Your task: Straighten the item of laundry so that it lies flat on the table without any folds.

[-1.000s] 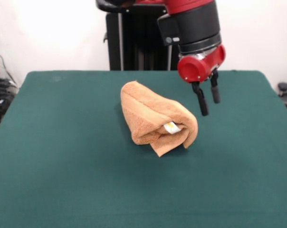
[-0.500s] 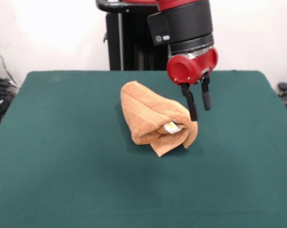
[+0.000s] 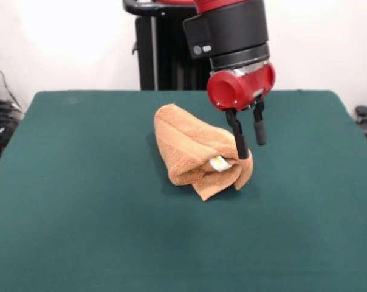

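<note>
tool spread over the rolled hand towel's right end; it seems one finger overlaps cloth, risking a multi-layer pinch that drags across the tabletop.

The item of laundry, an orange-tan terry towel, lies rolled and bunched into a thick bundle near the middle of the table, whose dark green cloth top spreads well beyond it on every side. Woven bands run along its upper fold, a small white tag with yellow print peeks from the open end, and a loose corner flap droops onto the cloth
</note>
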